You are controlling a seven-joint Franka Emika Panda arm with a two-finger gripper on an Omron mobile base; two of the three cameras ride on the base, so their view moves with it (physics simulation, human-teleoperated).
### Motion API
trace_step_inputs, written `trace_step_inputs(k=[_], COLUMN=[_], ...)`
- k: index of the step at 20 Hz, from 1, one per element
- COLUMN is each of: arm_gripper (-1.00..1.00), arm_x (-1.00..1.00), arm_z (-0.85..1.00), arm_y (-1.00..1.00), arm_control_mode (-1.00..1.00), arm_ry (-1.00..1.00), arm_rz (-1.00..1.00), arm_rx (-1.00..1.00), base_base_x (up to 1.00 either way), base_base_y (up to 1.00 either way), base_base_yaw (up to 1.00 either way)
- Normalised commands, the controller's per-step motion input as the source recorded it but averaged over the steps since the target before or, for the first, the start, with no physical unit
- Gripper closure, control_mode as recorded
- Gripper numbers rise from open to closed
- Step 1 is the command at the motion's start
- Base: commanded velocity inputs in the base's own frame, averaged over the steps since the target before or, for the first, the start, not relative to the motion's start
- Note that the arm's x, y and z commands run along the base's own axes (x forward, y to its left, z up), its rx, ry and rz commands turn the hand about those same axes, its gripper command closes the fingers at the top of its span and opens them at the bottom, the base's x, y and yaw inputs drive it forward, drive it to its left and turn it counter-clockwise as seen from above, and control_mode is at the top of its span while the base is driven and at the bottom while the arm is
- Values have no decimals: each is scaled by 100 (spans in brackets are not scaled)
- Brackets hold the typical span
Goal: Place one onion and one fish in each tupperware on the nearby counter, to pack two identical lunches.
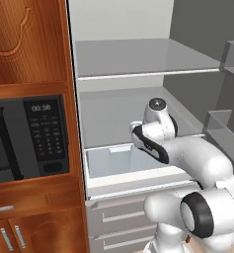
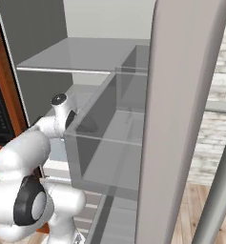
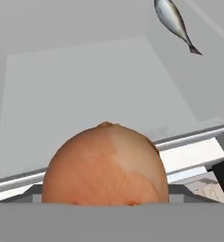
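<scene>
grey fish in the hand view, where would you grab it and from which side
Grip the fish across its thick middle body, not the thin tail, with the hand coming down from above and the fingers either side of its narrow width. It lies flat on the fridge shelf, so its long sides are free.

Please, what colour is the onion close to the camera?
Orange-brown, with a paler patch; the onion shows best in the hand view.

I see an orange-brown onion (image 3: 105,165) with a paler patch, a silver-grey fish (image 3: 174,21) — dark tail — and pale grey fridge walls (image 3: 75,85).
</scene>
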Motion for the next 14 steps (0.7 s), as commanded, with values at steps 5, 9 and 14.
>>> trace_step_inputs(k=[5, 9, 14], arm_gripper=[100, 100, 100], arm_x=[-100, -100, -81], arm_z=[69, 66, 45], arm_y=[18, -7, -10], arm_control_mode=[-100, -100, -100], arm_ry=[0, -4, 0], arm_rz=[4, 6, 17], arm_rx=[0, 0, 0], base_base_x=[0, 0, 0], base_base_y=[0, 0, 0], base_base_yaw=[0, 0, 0])
